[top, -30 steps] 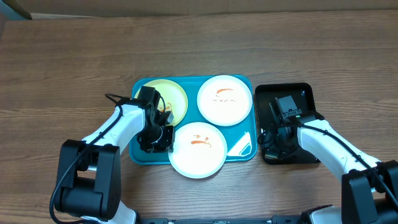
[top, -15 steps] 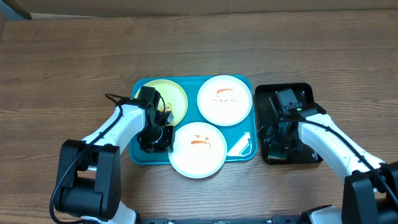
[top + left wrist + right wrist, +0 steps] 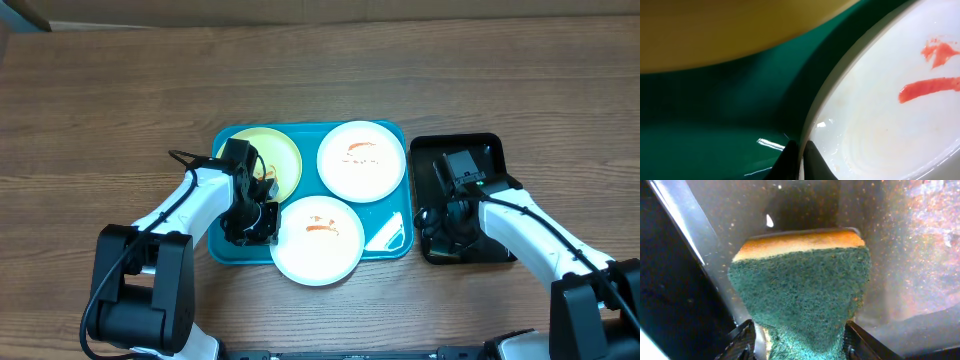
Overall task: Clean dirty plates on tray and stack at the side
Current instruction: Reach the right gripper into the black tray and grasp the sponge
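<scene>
The teal tray [image 3: 228, 240] holds three plates. A pale yellow-green plate [image 3: 280, 152] lies at its back left. A white plate [image 3: 361, 170] with an orange-red smear lies at its back right. A second smeared white plate [image 3: 318, 250] lies at the front, overhanging the tray's front rim. My left gripper [image 3: 263, 223] is shut on this plate's left rim; in the left wrist view the fingers [image 3: 800, 159] pinch the rim of the plate [image 3: 880, 115]. My right gripper [image 3: 441, 222] is over the black tray, its fingers [image 3: 799, 341] part open around a green and yellow sponge [image 3: 802, 285].
The smaller black tray [image 3: 490, 150] stands right of the teal tray, under my right arm. A white patch [image 3: 388, 232] shows at the teal tray's front right corner. Bare wooden table [image 3: 120, 100] lies to the left, the back and the far right.
The right arm shifted slightly over the black tray and came back near where it was. The left arm and the plates have not moved.
</scene>
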### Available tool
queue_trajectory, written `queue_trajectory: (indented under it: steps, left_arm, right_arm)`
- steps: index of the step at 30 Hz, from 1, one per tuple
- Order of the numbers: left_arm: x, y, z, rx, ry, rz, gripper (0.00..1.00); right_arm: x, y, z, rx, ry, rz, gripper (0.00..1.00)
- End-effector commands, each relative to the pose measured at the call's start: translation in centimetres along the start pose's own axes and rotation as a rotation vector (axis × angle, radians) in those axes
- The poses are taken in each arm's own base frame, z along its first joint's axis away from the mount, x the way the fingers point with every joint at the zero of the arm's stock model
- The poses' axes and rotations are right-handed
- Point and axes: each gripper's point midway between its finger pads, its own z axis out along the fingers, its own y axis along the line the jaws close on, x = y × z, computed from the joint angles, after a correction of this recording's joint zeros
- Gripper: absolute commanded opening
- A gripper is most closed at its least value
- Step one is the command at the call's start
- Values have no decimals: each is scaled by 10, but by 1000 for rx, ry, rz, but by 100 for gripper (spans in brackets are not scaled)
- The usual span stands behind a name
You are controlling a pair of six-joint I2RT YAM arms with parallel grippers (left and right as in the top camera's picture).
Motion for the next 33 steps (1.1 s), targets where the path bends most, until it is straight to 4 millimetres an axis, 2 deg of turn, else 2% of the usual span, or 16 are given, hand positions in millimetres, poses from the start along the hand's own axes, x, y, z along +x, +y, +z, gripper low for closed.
queue_trajectory:
  steps: [1,5,8,12,14,20,23,30,33]
  left_arm:
    - [0,3,2,-20,5,-10,7]
    - [0,3,2,-20,5,-10,7]
    - [0,3,2,-20,5,-10,7]
    - [0,3,2,-20,5,-10,7]
    - [0,3,2,-20,5,-10,7]
    - [0,3,2,-20,4,-9,7]
    - [0,3,2,-20,5,-9,7]
    - [0,3,2,-20,4,-10,7]
    - [0,3,2,-20,4,-10,7]
  right_arm:
    - [2,-1,3,7,0,0,54]
    - [1,-2,3,11,-3,0,45]
    - [1,-2,3,12,-5,0,31]
    - [0,-2,2,16,-8,0,23]
    - [-4,-3,2,22,-26,1,14]
    - [-30,0,1,27,-143,5,12]
    - [-36,4,2,13,-165,6,11]
    - [-27,-2,23,58,-94,2,12]
    - [-22,-1,30,53,-57,1,22]
